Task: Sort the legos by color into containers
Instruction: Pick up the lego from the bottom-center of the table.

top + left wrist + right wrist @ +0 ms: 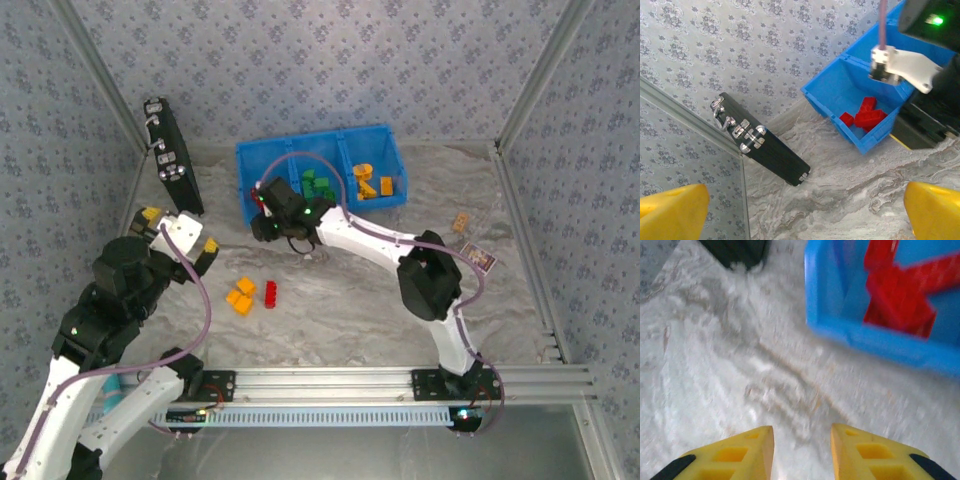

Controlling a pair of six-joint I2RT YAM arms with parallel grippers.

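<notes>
marbled tabletop (350, 310) — blocky red legos (867, 114)

A three-compartment tray (310, 140) is set at the back middle of the desk (350, 300), close to the rear wall. A heap of legos (867, 116) is piled in the left compartment (840, 90). A second bunch of legos (317, 185) is in the middle compartment (330, 160), and a last few legos (372, 183) are in the right compartment (388, 160). A case (172, 155) is propped up just left of the tray, by the left wall. Out front, before the tray's left end, a pair of bricks (241, 295) is found touching, with a third brick (270, 292) just to their right. Well off to the right, a small item (461, 222) that can't be identified is parked behind a second small item (480, 260).
</notes>
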